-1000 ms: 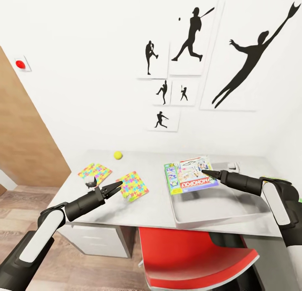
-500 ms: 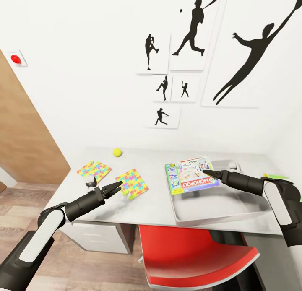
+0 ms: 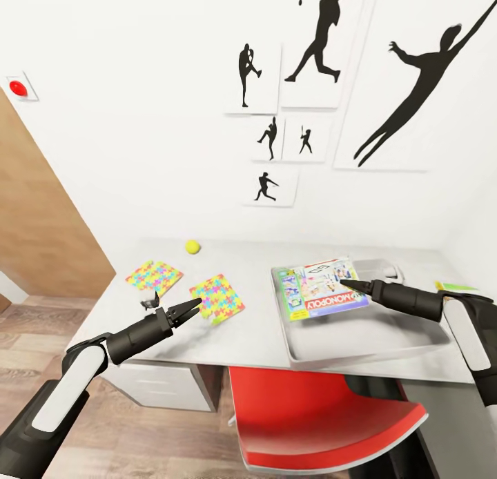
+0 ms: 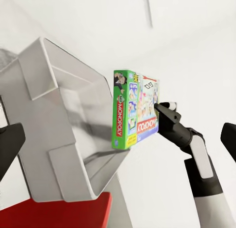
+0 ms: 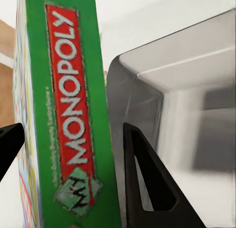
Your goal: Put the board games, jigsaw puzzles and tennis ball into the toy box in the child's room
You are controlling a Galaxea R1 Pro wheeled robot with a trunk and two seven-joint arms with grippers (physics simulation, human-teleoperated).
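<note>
Green-edged Monopoly board game box (image 3: pixel 319 288) pinched between the right gripper (image 3: pixel 345 284) fingers, held over the shallow grey metal toy box (image 3: pixel 414 337) on the table. Left gripper (image 3: pixel 195 302) spread, holding nothing, near the colourful jigsaw puzzles (image 3: pixel 216 298). Judged mid-placement: next, lower into the box and let go.

Surfaces you were looking at: mostly smooth, with a low sheen.

You had a grey table (image 3: pixel 241 341) with a smooth, softly reflective top, and a toy box (image 3: pixel 359 341) that looked like brushed grey metal or plastic; you couldn't tell which. The Monopoly box (image 3: pixel 319 288) read as glossy printed card, its green edge shiny in the right wrist view. The puzzles (image 3: pixel 217 298) looked like flat printed card. The ball (image 3: pixel 192 246) seemed matt. The chair (image 3: pixel 324 417) was glossy red plastic, the floor (image 3: pixel 27 327) wood-grained, and the right gripper (image 3: pixel 343 283) matt black.
</note>
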